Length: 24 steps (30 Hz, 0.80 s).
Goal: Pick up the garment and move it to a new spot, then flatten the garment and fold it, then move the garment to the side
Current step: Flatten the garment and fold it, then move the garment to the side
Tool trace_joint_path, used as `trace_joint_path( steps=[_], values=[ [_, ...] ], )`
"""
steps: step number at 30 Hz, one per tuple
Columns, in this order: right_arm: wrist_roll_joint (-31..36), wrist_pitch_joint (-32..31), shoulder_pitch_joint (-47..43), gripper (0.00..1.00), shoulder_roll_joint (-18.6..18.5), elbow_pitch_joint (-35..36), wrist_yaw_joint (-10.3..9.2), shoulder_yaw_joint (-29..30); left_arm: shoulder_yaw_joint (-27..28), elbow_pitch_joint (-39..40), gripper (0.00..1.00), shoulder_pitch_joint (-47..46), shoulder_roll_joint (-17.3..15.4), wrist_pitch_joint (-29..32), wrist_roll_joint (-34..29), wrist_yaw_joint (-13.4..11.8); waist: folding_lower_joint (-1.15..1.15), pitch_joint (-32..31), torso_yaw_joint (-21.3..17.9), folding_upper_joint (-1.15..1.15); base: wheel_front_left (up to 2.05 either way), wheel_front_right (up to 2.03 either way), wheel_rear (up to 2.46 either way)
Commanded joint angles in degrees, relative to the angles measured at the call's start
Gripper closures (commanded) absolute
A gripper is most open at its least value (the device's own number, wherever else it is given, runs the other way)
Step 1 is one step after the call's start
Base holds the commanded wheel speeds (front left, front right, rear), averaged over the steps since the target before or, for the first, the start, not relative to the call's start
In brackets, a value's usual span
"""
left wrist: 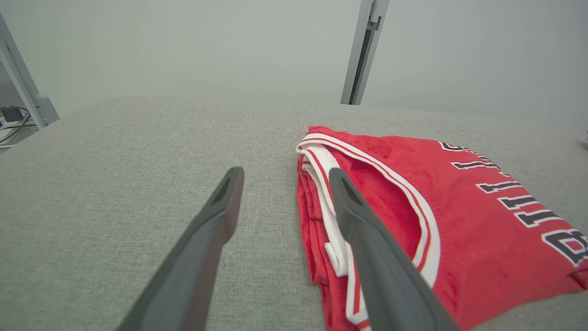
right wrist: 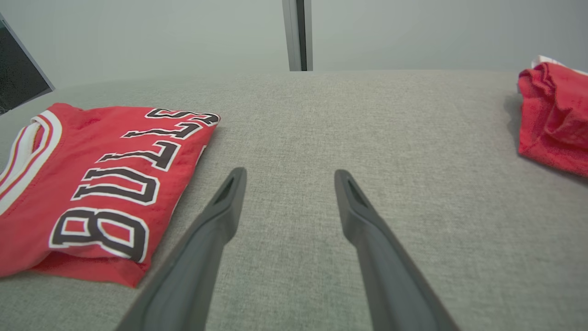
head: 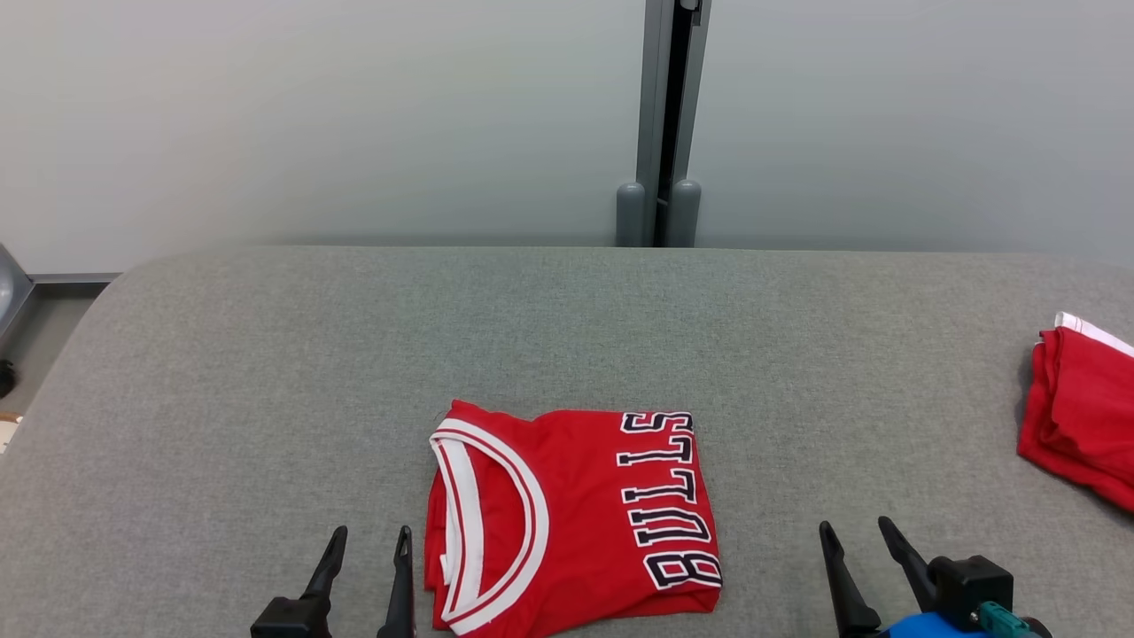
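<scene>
You see the bench [head: 567,337] covered in coarse, matt grey woven cloth. The garment [head: 576,514] is a fine-textured red cloth with smoother white trim and flat black lettering. The other red garment [head: 1076,408] looks like the same cloth. The long fingers of the left hand [head: 372,532] and right hand [head: 855,525] look like smooth, matt dark plastic. The post [head: 660,106] looks like smooth grey metal

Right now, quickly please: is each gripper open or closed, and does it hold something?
Left gripper: open, holding nothing, beside the folded jersey.
Right gripper: open, holding nothing, apart from the jersey.
</scene>
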<state>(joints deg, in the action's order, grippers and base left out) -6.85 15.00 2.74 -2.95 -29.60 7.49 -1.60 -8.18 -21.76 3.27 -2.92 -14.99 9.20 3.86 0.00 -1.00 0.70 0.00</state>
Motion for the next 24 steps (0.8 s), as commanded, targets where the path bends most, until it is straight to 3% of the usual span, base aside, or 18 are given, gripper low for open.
trace_joint_path(
  steps=[1, 9, 14, 18, 24],
  values=[
    [-0.61, 0.2, -0.69, 0.0, 0.03, -0.02, 0.0, -0.37, -0.3, 0.23, 0.0, 0.22, 0.0, -0.26, 0.24, -0.16, 0.0, 0.1, -0.01, 0.0, 0.0, 0.0, 0.0],
    [-1.86, 0.21, 1.22, 0.0, 0.02, -0.84, 0.0, -2.27, -1.38, 0.0, 0.0, -0.9, 0.0, -0.26, 0.18, 0.16, 0.0, 0.71, 1.14, 0.0, 0.0, 0.0, 0.0],
    [-7.55, 0.2, 7.36, 0.0, -0.09, -4.27, 0.0, -8.71, -2.67, -0.62, 0.0, -1.63, 0.01, -0.26, 0.3, 0.83, 0.0, 2.27, 3.15, 0.0, 0.0, 0.0, 0.0],
    [-10.72, -0.4, 11.04, 0.0, -0.04, -7.87, 0.0, -11.94, -2.94, -1.1, 0.0, -1.65, 0.0, -0.26, 0.39, 1.13, 0.0, 3.05, 4.26, 0.0, 0.0, 0.0, 0.0],
    [-13.46, -4.34, 17.23, 0.0, -0.07, -19.15, 0.0, -15.54, -4.11, -2.64, 0.0, -2.66, 0.0, -0.26, -0.15, 1.79, 0.0, 4.01, 6.78, 0.0, 0.0, 0.0, 0.0]
  ],
)
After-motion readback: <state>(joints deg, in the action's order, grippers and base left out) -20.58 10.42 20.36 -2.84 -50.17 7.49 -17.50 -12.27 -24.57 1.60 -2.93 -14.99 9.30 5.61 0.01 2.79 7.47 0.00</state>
